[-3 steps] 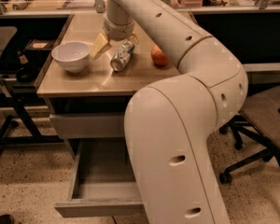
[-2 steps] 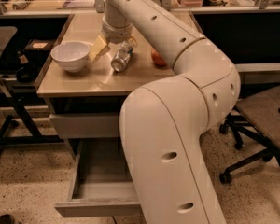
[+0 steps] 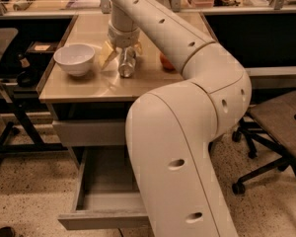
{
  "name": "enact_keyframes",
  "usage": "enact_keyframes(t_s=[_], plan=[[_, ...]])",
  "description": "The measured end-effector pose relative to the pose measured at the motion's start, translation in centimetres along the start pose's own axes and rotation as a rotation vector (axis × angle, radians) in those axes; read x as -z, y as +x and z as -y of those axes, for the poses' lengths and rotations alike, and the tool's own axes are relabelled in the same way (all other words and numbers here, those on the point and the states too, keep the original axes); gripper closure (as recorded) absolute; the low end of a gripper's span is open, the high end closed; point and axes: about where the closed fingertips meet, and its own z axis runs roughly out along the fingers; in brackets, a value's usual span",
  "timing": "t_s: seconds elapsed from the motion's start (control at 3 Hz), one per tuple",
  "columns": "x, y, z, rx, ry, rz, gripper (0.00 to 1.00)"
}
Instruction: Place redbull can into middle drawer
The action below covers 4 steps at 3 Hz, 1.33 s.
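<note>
Hovering low over the tabletop (image 3: 79, 89), the gripper (image 3: 124, 53) sits directly above the redbull can (image 3: 127, 66), which seems to lie tilted beneath it. The gripper does not yet clamp the can. White bowl (image 3: 75, 58): beside the gripper. Middle drawer (image 3: 104, 219): pulled out, well below the gripper.

1 redbull can (image 3: 127, 64) | 1 white bowl (image 3: 75, 58) | 1 apple (image 3: 164, 61) | 1 middle drawer (image 3: 102, 220) | 1 gripper (image 3: 122, 57), low over the redbull can on the table (image 3: 79, 87)

White-yellow gripper (image 3: 122, 53) at silver redbull can (image 3: 127, 66)
</note>
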Motion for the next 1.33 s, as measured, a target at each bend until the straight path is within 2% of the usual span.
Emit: enact_keyframes(t_s=[1.0, 1.33], plan=[[-0.01, 0.0, 0.0, 0.0, 0.0, 0.0, 0.88], [-0.01, 0.0, 0.0, 0.0, 0.0, 0.0, 1.0]])
